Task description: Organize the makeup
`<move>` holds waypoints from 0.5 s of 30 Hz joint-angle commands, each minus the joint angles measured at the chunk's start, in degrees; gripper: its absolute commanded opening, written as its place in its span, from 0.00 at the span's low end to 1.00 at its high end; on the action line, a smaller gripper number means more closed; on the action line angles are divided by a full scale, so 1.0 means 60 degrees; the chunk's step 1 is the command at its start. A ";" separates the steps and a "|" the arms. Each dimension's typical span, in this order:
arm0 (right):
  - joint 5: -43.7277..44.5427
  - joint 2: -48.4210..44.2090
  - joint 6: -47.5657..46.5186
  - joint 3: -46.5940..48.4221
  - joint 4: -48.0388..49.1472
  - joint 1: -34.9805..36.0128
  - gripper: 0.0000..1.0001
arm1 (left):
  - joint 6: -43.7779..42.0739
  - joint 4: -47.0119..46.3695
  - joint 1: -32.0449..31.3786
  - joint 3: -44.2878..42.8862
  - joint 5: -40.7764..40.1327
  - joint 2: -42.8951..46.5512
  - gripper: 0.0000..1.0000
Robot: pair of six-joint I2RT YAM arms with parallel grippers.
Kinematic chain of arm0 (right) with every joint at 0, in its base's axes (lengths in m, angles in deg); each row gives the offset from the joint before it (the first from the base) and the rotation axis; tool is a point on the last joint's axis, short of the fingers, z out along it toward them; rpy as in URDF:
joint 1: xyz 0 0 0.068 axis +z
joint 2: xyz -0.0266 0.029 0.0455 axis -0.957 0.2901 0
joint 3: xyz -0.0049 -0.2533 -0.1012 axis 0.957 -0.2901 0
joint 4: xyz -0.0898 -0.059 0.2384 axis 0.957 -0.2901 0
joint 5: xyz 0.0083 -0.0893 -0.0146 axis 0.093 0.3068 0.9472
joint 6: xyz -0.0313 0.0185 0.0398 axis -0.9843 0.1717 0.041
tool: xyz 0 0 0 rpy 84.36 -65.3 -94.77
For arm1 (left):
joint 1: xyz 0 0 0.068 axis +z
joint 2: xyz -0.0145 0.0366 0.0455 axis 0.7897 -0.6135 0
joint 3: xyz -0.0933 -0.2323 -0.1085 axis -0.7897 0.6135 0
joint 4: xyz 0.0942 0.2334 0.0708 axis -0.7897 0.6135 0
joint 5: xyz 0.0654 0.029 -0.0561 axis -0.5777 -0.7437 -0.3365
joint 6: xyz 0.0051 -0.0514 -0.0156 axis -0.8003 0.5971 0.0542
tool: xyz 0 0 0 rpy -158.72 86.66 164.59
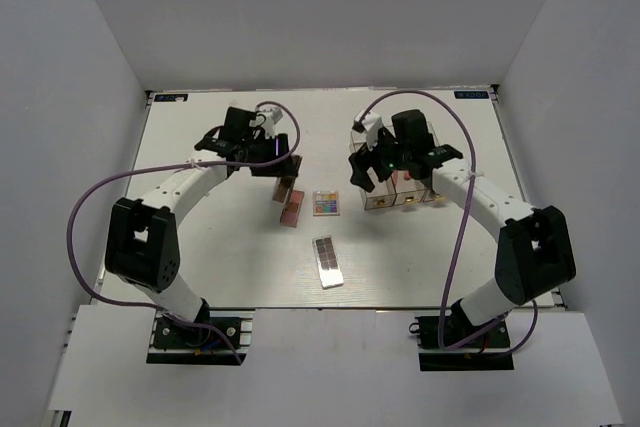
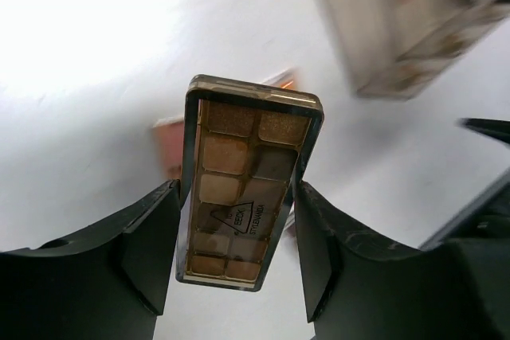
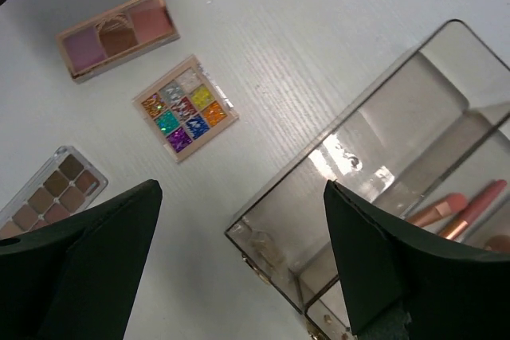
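My left gripper (image 2: 239, 232) is shut on a brown eyeshadow palette (image 2: 243, 185), one finger on each long edge, and holds it above the table. In the top view this gripper (image 1: 277, 165) is left of centre, with a pink palette (image 1: 291, 212) just below it. A multicoloured palette (image 1: 325, 203) and a dark grey palette (image 1: 327, 261) lie mid-table. My right gripper (image 3: 239, 268) is open and empty over the near corner of the clear box (image 3: 382, 157). Two pink brushes (image 3: 458, 209) lie inside that box.
The clear box (image 1: 395, 185) stands right of centre, under the right gripper (image 1: 375, 172). In the right wrist view, the pink palette (image 3: 118, 33), multicoloured palette (image 3: 185, 107) and dark grey palette (image 3: 52, 193) lie left of the box. White walls close in the table.
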 commanded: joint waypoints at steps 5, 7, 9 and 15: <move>0.0913 -0.0558 0.1262 0.0886 0.1174 -0.0834 0.51 | 0.2439 -0.3306 -0.0760 -0.0615 0.1800 -0.0271 0.18; 0.1118 -0.0748 0.1306 0.0916 0.1292 -0.1127 0.28 | 0.3201 -0.3910 -0.1024 -0.0878 0.1844 -0.0682 0.17; 0.1308 -0.0967 0.1394 0.0829 0.1453 -0.1288 0.02 | 0.3916 -0.4744 -0.1404 -0.1373 0.1786 -0.1400 0.17; 0.1266 -0.1700 0.1541 -0.0020 0.1629 -0.1961 0.00 | 0.5121 -0.5862 -0.2371 -0.3583 0.1480 -0.3462 0.17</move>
